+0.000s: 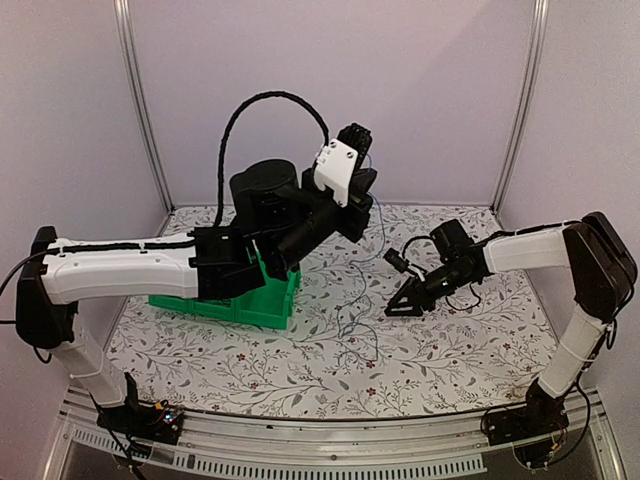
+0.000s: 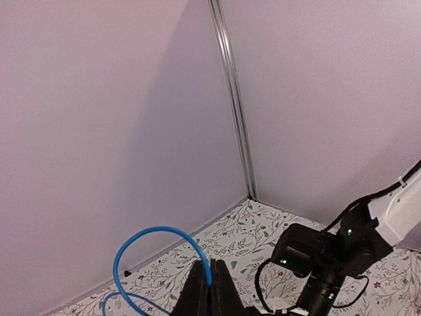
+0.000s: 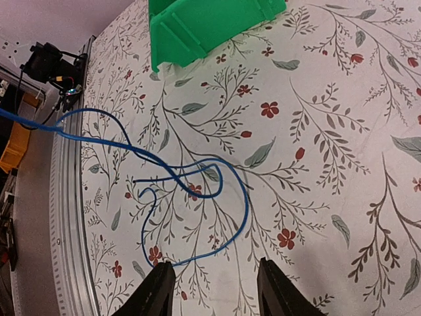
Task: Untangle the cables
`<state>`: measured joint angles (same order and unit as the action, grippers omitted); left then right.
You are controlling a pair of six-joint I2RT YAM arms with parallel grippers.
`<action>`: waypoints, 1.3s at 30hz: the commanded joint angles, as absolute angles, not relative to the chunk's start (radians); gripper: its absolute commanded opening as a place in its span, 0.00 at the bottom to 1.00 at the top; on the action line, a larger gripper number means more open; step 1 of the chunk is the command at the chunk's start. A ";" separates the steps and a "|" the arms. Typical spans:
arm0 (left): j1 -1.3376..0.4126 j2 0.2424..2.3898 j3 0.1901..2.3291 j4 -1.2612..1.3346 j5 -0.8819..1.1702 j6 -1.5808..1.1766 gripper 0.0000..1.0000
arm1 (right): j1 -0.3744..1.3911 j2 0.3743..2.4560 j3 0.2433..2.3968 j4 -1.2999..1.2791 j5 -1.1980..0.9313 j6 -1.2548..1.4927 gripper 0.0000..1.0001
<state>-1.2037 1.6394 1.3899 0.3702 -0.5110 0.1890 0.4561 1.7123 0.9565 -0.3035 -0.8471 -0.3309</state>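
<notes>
A thin blue cable (image 2: 157, 228) is pinched between the shut fingers of my left gripper (image 2: 212, 264) and arcs in a loop to its left. In the top view the left gripper (image 1: 356, 136) is raised high above the table's middle, and the cable (image 1: 381, 218) hangs from it down to the table. Its lower part lies in loose crossing loops (image 3: 247, 201) on the flowered tablecloth. My right gripper (image 3: 217, 289) is open and empty, low over the table, just short of the nearest loop; it also shows in the top view (image 1: 405, 300). I see black cables along my arms.
A green bin (image 1: 265, 300) stands on the left half of the table under the left arm and shows at the top of the right wrist view (image 3: 210, 23). The table's metal front rail (image 3: 66, 197) runs beside the cable loops. Pale walls enclose the table.
</notes>
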 commanded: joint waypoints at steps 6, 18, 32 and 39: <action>-1.201 1.567 1.448 0.293 -0.493 0.177 0.00 | 0.556 1.808 1.006 -0.296 -0.749 -0.354 0.42; -1.249 1.593 1.692 0.143 -0.488 0.261 0.00 | 0.741 1.923 1.065 -0.304 -0.615 -0.358 0.34; -1.323 1.601 1.979 0.026 -0.670 0.558 0.00 | 0.745 2.057 1.101 -0.363 -0.404 -0.280 0.00; -1.369 1.567 2.001 0.039 -0.802 0.729 0.00 | 0.646 2.078 1.103 -0.375 -0.367 -0.266 0.00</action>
